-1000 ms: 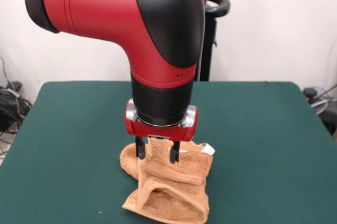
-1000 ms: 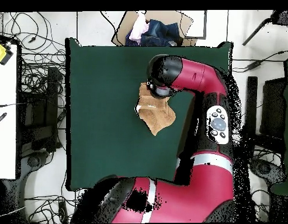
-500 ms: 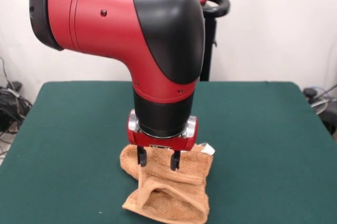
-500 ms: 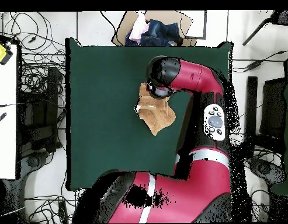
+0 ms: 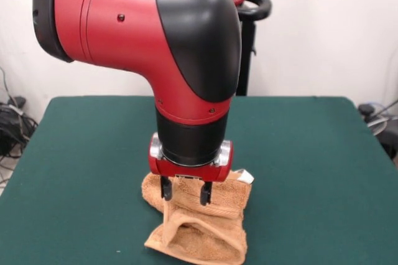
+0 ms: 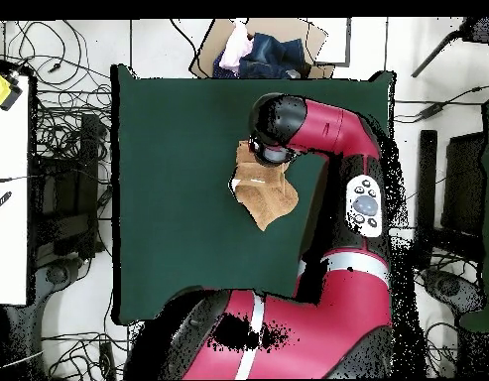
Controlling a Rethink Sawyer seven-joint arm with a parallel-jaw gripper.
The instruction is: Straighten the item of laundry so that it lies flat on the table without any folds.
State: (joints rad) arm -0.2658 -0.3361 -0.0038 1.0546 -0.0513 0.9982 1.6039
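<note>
Since a second ago your claw point(image 5: 185, 193) has dropped closer onto the towel point(image 5: 200, 221), which hasn't shifted. Its fingers stand apart, gripping nothing, tips at the cloth's 12 o'clock part. Towel sits right of the surface's point(image 5: 311, 153) centre overhead, still bunched and folded: flattening is all ahead. Your arm reaches across, wrist straight down.

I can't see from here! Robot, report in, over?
Claw open over the crumpled orange-tan terry towel. Towel folded, not flat, on the dark green felt table. Nothing in the way.
</note>
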